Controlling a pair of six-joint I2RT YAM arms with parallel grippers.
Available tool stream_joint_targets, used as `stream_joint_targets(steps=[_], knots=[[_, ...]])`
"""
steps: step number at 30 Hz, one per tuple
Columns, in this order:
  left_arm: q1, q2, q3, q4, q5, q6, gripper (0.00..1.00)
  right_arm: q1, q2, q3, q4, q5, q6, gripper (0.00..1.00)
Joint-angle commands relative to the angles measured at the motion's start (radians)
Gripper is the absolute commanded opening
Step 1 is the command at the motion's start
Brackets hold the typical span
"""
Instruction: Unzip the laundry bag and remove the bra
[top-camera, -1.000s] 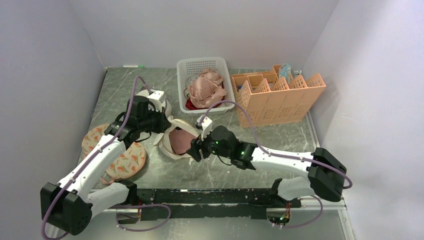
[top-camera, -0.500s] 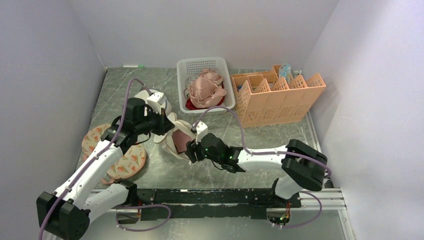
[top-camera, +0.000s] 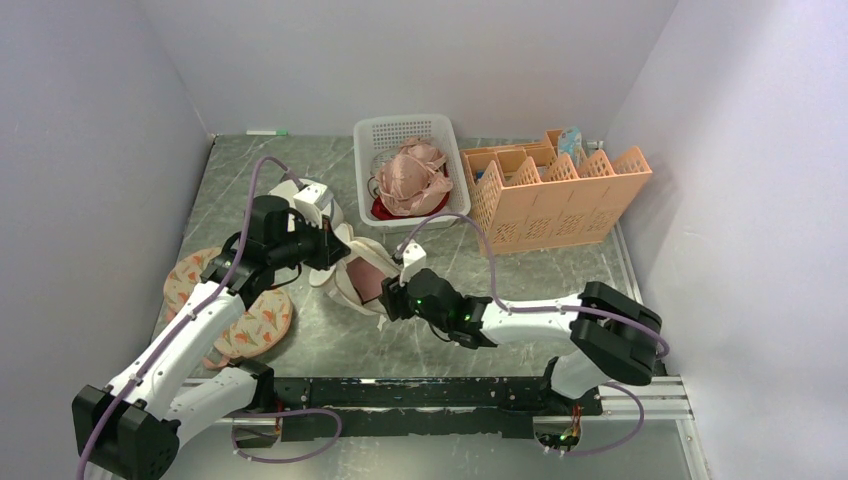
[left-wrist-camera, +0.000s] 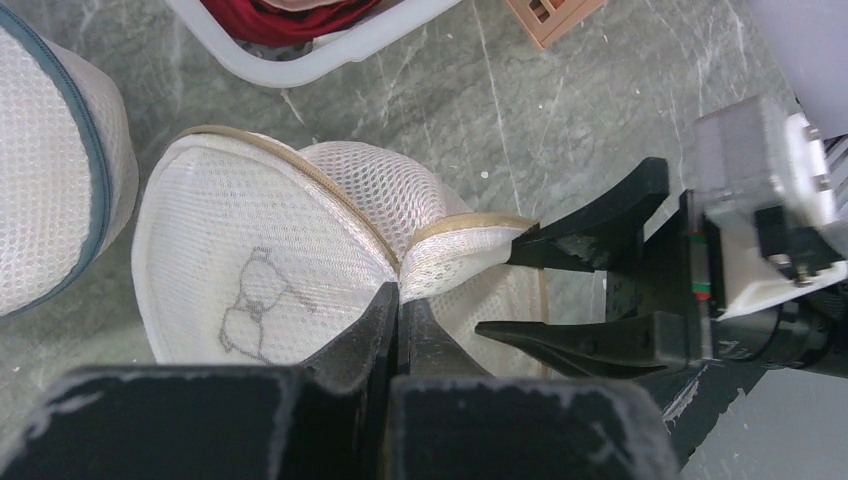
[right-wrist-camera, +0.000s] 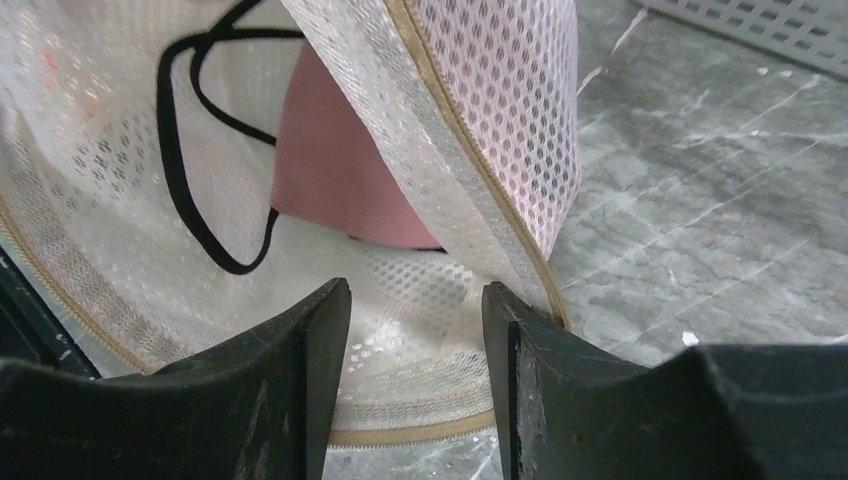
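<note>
The cream-white mesh laundry bag (top-camera: 345, 283) lies at the table's middle, unzipped, its lid with the bra outline (left-wrist-camera: 250, 300) held up. My left gripper (left-wrist-camera: 400, 295) is shut on the lid's tan zip rim (top-camera: 335, 250). A pink bra (right-wrist-camera: 335, 165) with black straps lies inside the bag, also showing in the top view (top-camera: 365, 275). My right gripper (right-wrist-camera: 415, 300) is open at the bag's mouth, its fingers over the lower rim, just short of the bra. It shows in the top view (top-camera: 388, 298) and the left wrist view (left-wrist-camera: 520, 285).
A whiter round bag with a grey zip (left-wrist-camera: 50, 170) sits left of the laundry bag. A floral pouch (top-camera: 235, 300) lies under my left arm. A white basket (top-camera: 408, 165) with bras and an orange rack (top-camera: 555, 195) stand behind.
My right gripper has moved down at the bag's open mouth. My left gripper has risen slightly and still holds the lid up.
</note>
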Motion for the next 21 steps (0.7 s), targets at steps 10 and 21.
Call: stream_joint_targets(steps=[10,21], knots=[[0.008,0.019,-0.005,0.066,0.089,0.014,0.07,0.0,-0.062,0.009,0.119,0.088,-0.053,0.52],[0.008,0.036,-0.01,0.082,0.148,0.017,0.07,-0.001,0.075,0.091,0.208,-0.027,-0.044,0.52]])
